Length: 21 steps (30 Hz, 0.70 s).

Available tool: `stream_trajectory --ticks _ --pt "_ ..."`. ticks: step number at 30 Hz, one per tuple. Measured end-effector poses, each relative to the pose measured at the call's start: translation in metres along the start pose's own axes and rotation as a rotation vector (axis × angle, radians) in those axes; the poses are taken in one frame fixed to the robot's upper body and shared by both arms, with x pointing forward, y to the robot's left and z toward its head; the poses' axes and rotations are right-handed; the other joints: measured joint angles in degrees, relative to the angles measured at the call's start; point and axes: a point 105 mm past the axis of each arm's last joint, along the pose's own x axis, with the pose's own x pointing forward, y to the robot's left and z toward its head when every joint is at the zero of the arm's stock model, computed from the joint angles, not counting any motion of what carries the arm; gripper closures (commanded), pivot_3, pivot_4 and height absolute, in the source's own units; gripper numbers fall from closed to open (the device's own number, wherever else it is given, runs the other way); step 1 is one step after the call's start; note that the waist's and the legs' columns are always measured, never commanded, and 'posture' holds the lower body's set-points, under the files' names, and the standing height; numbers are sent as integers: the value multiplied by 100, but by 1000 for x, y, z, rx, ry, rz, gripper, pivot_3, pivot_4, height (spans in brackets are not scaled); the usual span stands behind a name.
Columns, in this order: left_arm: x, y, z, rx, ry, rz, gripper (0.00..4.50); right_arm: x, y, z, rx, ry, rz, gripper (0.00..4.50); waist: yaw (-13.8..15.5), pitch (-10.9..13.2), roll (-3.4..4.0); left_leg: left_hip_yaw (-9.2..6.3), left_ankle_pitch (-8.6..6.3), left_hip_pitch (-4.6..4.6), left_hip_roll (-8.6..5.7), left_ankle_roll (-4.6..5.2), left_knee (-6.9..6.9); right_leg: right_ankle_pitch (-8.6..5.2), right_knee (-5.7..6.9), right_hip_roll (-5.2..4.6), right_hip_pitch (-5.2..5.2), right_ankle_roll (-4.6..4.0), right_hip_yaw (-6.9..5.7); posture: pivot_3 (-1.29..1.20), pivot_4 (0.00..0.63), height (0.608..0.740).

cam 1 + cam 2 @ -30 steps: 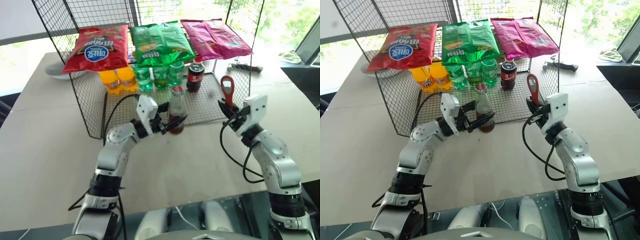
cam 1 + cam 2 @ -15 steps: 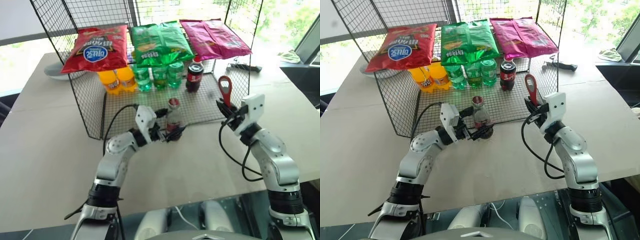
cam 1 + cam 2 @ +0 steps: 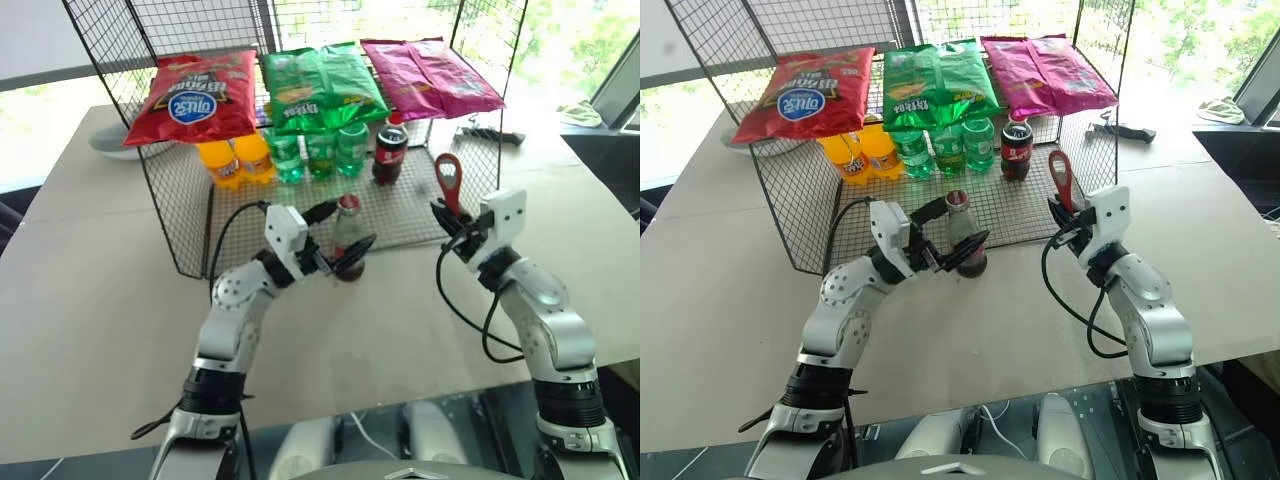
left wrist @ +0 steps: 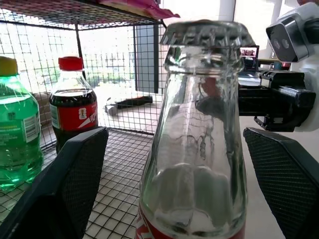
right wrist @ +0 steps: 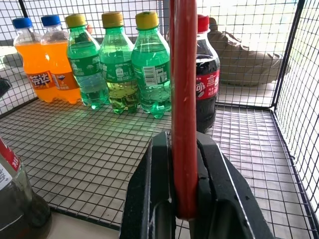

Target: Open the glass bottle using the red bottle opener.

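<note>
At rack's front edge: left gripper (image 3: 338, 228) now spread wide around the glass bottle (image 3: 347, 238), grip released.
Bottle stands unheld, cap still on; right gripper (image 5: 183, 164) clamps the red bottle opener (image 3: 450, 181), so re-grasp needed.

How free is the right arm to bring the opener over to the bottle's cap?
Probably free: the right gripper holds the red opener upright, the capped bottle stands between the left gripper's open fingers, with bare table between.

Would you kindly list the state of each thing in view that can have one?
glass bottle: upright, crown cap on, not gripped
red bottle opener: held upright, ring head up
left gripper: open, fingers either side of the bottle
right gripper: shut on the opener's handle
cola bottle: upright, capped
</note>
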Motion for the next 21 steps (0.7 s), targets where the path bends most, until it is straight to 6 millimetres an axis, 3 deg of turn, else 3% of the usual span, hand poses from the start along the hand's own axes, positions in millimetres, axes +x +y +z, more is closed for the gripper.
stream_trajectory --ticks 20,21 --pt "3 -7 4 25 -31 -54 14 4 1 3 -7 -16 8 4500 -2 0 0 0 0 0 0 0 0 0 0 1 0 0 0 0 150 740" --pt "3 -7 3 25 -30 -54 520 4 1 3 -8 -17 9 4500 -3 0 0 0 0 0 0 0 0 0 0 1 0 0 0 0 150 740"
